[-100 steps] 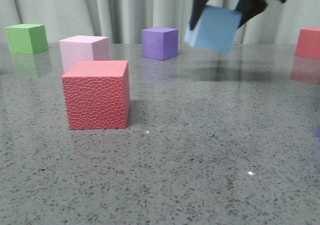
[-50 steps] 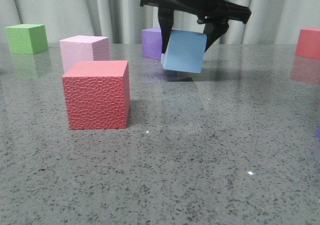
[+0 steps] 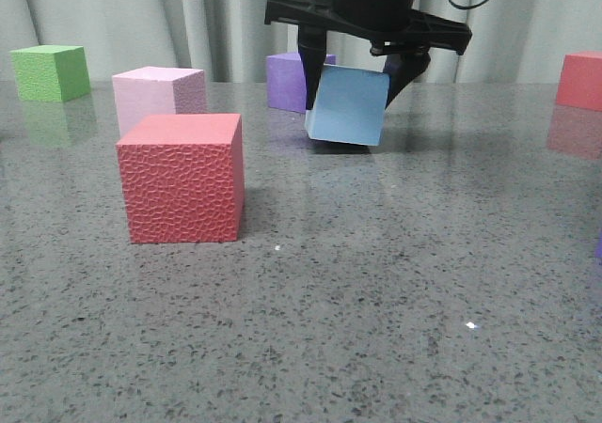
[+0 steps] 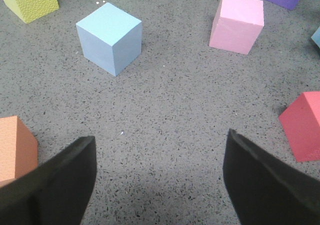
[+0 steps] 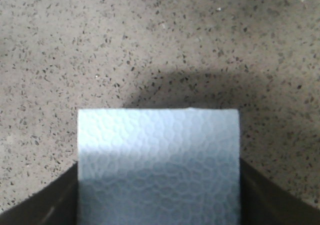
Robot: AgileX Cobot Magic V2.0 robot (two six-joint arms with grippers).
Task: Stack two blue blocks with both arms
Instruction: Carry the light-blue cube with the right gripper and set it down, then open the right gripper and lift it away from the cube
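My right gripper (image 3: 357, 73) is shut on a pale blue block (image 3: 348, 105), which hangs tilted with its lower edge very close to the tabletop, in front of the purple cube. The right wrist view shows this blue block (image 5: 158, 160) filling the space between the dark fingers (image 5: 47, 202). The other blue block (image 4: 109, 37) stands alone on the table in the left wrist view, well ahead of my left gripper (image 4: 159, 177). That gripper is open, with only bare tabletop between its fingers (image 4: 60, 185). The front view shows neither this block nor the left gripper.
A large red cube (image 3: 181, 179) stands front left, with a pink cube (image 3: 158, 94) and a green cube (image 3: 51, 71) behind it. A purple cube (image 3: 285, 80) sits behind the held block, and another red cube (image 3: 580, 80) far right. An orange cube (image 4: 15, 150) is near the left finger.
My right gripper has carried the blue block leftwards and down, from high at the back right to just above the table in front of the purple cube.
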